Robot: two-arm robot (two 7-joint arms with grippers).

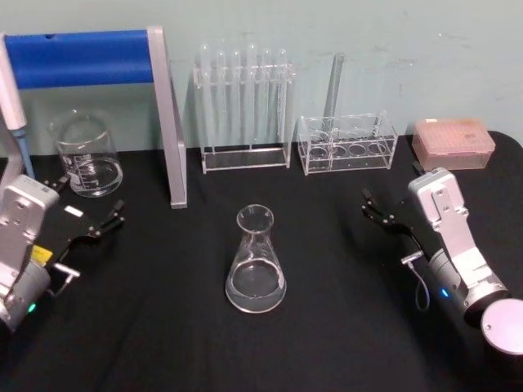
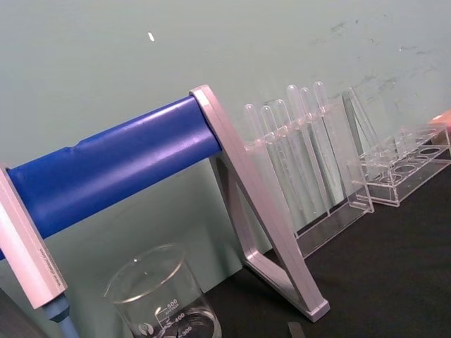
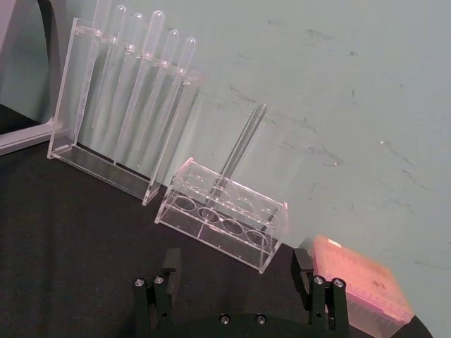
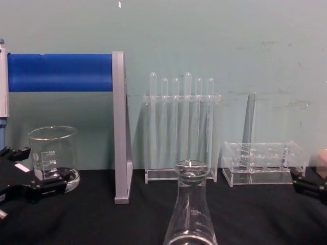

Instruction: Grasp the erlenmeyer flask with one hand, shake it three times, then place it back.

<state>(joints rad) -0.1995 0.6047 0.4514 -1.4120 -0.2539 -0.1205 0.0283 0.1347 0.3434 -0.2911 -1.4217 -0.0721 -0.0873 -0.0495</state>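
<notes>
The erlenmeyer flask [image 1: 256, 261] stood upright mid-desk [image 1: 343, 327] — untouched, between both arms. Right end effector [image 1: 377, 211] waited with fingers spread; left end effector [image 1: 86, 216] likewise agape. Glass looked slick and breakable — the narrow neck seemed the safest hold.

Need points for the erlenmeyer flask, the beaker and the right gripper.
erlenmeyer flask [image 1: 257, 273], head view, on the conical glass body.
beaker [image 1: 87, 155], head view, on the side wall with the graduation marks.
right gripper [image 3: 236, 278], right wrist view, midway between the two open black fingertips.
</notes>
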